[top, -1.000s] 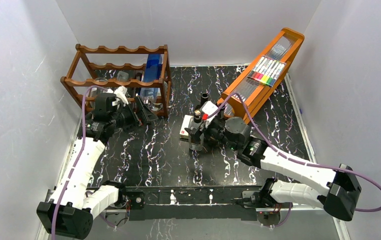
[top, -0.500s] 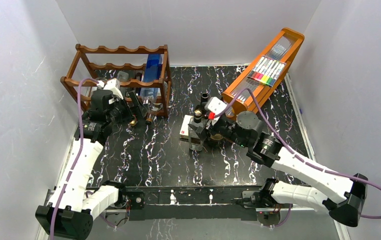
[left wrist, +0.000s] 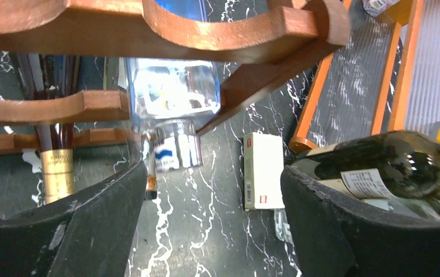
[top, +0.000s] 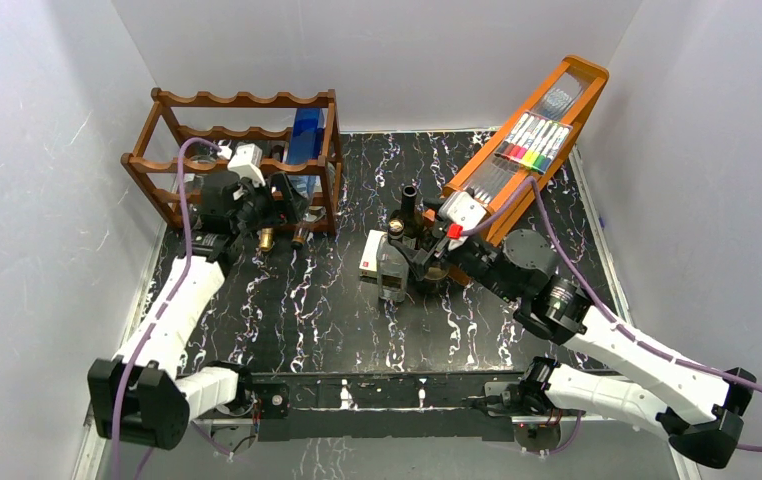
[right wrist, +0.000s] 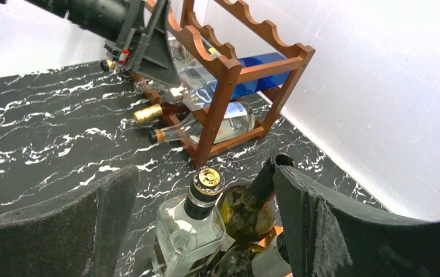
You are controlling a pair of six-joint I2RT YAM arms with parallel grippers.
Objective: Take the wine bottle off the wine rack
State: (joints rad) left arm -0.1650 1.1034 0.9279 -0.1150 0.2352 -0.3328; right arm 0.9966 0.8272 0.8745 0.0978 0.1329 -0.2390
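Observation:
The dark reddish-brown wine rack (top: pixel 247 100) stands at the back left. A dark wine bottle with a gold foil neck (left wrist: pixel 56 173) lies in its lowest tier, neck poking out the front (right wrist: pixel 148 113). Beside it lies a clear bottle (left wrist: pixel 174 150), with a blue bottle (top: pixel 307 135) higher up. My left gripper (top: pixel 285 205) is open at the rack's front face; tabletop, a bottle neck and a white box show between its fingers (left wrist: pixel 212 231). My right gripper (right wrist: pixel 206 225) hangs open over upright bottles mid-table, straddling a clear square bottle (right wrist: pixel 200 225) and a dark green one (right wrist: pixel 246 210) without closing on them.
A slanted orange tray stand (top: pixel 527 140) with coloured markers leans at the back right. A white box (top: pixel 370 255) lies flat next to the upright bottle cluster (top: pixel 407 235). White walls enclose the black marbled table (top: pixel 297 320) on three sides.
My left gripper has moved from in front of the rack up to its front face. The right arm has drawn back, its gripper shifting slightly right over the upright bottles.

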